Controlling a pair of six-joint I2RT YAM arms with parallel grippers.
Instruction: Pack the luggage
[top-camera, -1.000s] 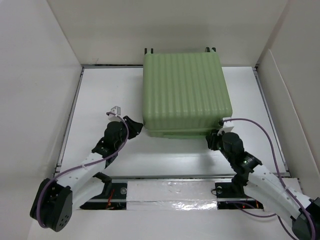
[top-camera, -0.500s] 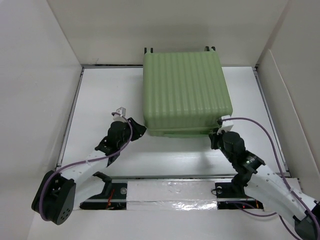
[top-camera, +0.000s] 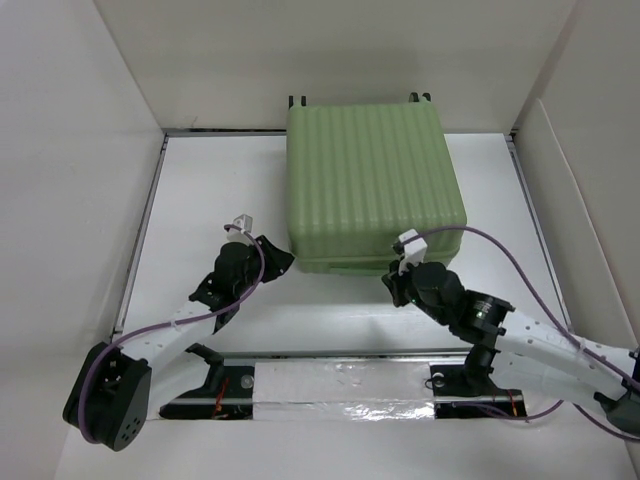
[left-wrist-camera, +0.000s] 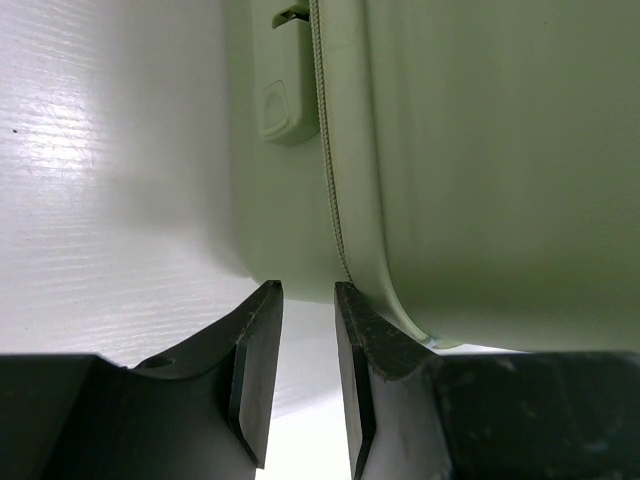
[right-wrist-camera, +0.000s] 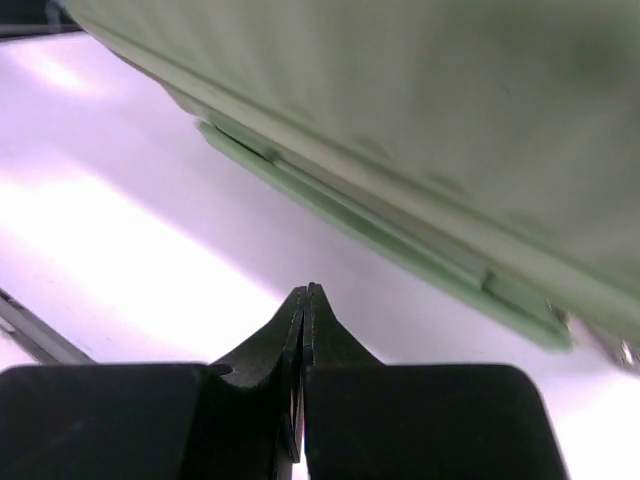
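the luggage (top-camera: 368, 185) lies flat and closed on the white table (top-camera: 200, 200), toward the far side and about in the middle, ribbed green shell facing up and its small dark wheels (top-camera: 297, 101) at the far edge

my left gripper (top-camera: 278, 262) sits low at the near left corner of the case. in the left wrist view its jaws stand a narrow way apart with nothing between them; the fingertips (left-wrist-camera: 262, 300) are just short of the rounded corner, and i cannot tell whether they touch it. the zip seam (left-wrist-camera: 330, 180) runs down the side straight ahead of them, with a small moulded tab (left-wrist-camera: 285, 110) beside it higher up

my right gripper (top-camera: 395, 285) is by the near edge of the case, right of the middle, pressed fully together on nothing, its tips (right-wrist-camera: 305, 292) meeting in one thin line. it hangs over bare table, a little apart from the shell, with the flat green handle (right-wrist-camera: 380, 235) on the side wall ahead of it
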